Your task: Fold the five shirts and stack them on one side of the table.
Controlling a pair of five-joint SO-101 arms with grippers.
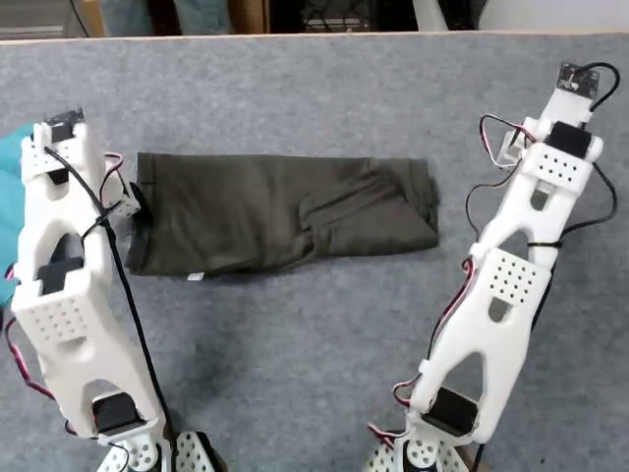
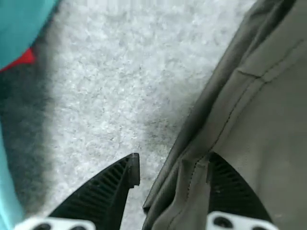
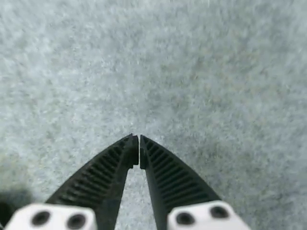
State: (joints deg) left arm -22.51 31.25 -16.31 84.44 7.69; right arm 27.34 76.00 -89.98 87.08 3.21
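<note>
The high view takes in the whole shirt (image 1: 280,211): dark olive, folded into a long strip lying left to right across the middle of the grey tabletop (image 1: 324,344), with looser bunched folds at its right end. A small white tag (image 1: 195,276) shows on its near edge, towards the left; any print on it is too small to read. A teal cloth (image 1: 8,197) pokes in at the left edge of the tabletop, left of the left arm (image 1: 59,295).

The left wrist view gives the close detail that the high view cannot. The left hand (image 2: 172,160) is spread wide open and straddles the shirt's left edge. One finger (image 2: 110,187) is over bare tabletop just off the cloth, and the other sits against the olive fabric. The stitched hem runs up between them, and neither finger pinches it. The teal cloth appears here too, with a red patch (image 2: 19,62) beside it.

The right wrist view shows the right hand (image 3: 139,139) closed, its ribbed tips meeting with nothing between them, over bare grey tabletop. In the high view the right arm (image 1: 511,285) stands to the right of the shirt's right end, apart from it, so the shirt lies to the left of that hand
</note>
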